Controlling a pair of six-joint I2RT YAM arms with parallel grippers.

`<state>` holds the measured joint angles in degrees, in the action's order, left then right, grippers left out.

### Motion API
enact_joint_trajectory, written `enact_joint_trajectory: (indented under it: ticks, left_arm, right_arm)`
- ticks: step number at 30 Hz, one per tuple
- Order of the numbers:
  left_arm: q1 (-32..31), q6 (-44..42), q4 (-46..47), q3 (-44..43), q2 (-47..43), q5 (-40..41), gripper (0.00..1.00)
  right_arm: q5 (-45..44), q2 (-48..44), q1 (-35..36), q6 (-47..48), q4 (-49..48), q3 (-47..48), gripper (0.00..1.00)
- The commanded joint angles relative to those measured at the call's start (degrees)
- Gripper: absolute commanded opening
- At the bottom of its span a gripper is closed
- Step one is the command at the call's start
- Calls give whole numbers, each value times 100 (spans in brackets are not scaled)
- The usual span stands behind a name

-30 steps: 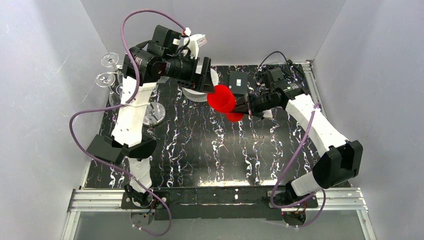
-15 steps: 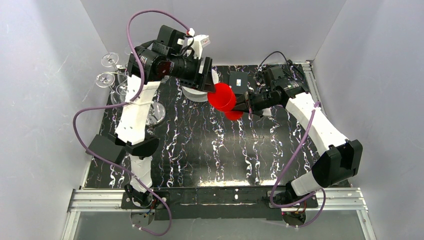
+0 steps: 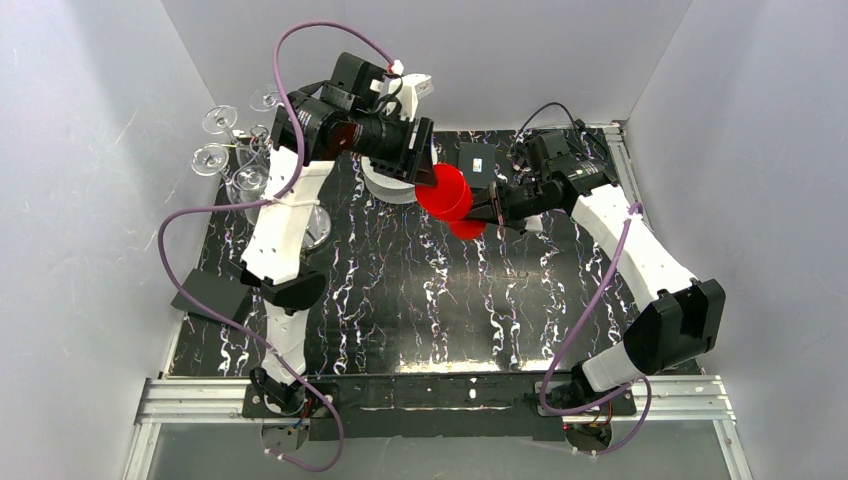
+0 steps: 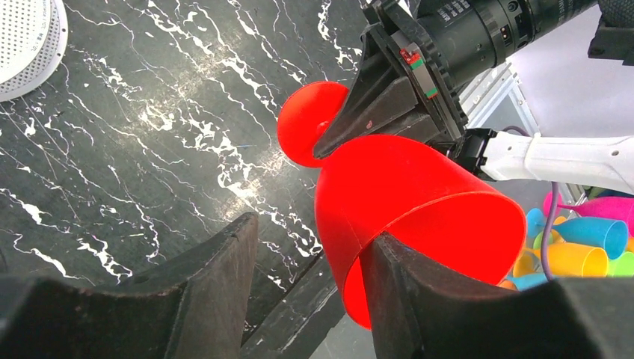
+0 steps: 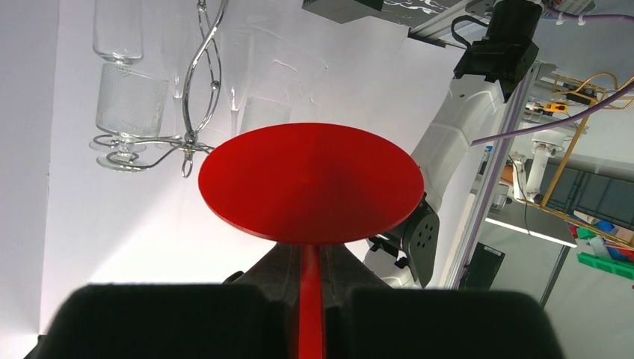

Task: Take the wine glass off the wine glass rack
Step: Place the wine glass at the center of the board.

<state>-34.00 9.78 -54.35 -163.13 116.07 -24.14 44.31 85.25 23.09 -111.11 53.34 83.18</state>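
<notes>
Your right claw is clenched on the stem of the red wine glass, mid-air; your left claw gapes astride the bowl's rim. It looks light, stiff, slick: hold the stem. Black marbled surface below, wine glass rack well apart at far left, white walls.

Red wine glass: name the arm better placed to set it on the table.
Right, probably. The right claw is shut on the stem of the red wine glass; the left claw only straddles its bowl, jaws open.
</notes>
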Motion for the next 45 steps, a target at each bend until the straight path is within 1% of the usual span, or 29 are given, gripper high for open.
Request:
enact_joint_trajectory:
  ticks: [1, 6, 10, 17, 25, 29, 31, 34, 35, 38, 40, 42, 43, 45]
  left_arm:
    - [-52, -125, -1294, -137, -40, 20, 49]
    - [-87, -144, -1314, -139, -37, 71, 48]
    - [-120, -143, -1309, -140, -33, 78, 40]
    - [-133, -114, -1301, -150, -55, 138, 0]
    - [-133, -64, -1313, -69, -196, 174, 0]
    - [-131, -47, -1303, -70, -250, 175, 0]
    - [-133, -30, -1299, -56, -261, 158, 0]
    - [-133, -20, -1298, -48, -288, 147, 0]
    - [-133, -20, -1300, -39, -306, 147, 0]
    - [-133, -27, -1320, -2, -367, 168, 0]
    - [-133, -32, -1332, 30, -408, 188, 0]
    - [-133, -46, -1342, 51, -447, 224, 0]
    - [-133, -54, -1353, 63, -468, 237, 0]
    - [-133, -51, -1369, 91, -510, 264, 0]
  right_arm:
    - [198, 35, -29, -117, -144, 247, 1]
    - [188, 44, -35, -123, -191, 251, 1]
    - [231, 44, -29, -129, -291, 185, 1]
    - [181, 10, -31, -94, -463, 203, 1]
    - [-116, -105, -24, 64, -950, 211, 1]
    - [-48, -174, -23, 109, -1318, 130, 1]
    - [23, -168, -24, 163, -1477, 132, 4]
    - [166, -147, -24, 265, -1721, 119, 15]
    - [181, -160, -24, 292, -1744, 121, 20]
    - [121, -249, -24, 381, -1772, 111, 37]
    - [15, -352, -28, 388, -1789, 80, 53]
    - [-20, -441, -25, 388, -1832, 50, 63]
    - [-24, -466, -24, 388, -1853, 50, 67]
    - [-35, -506, -24, 396, -1908, 41, 71]
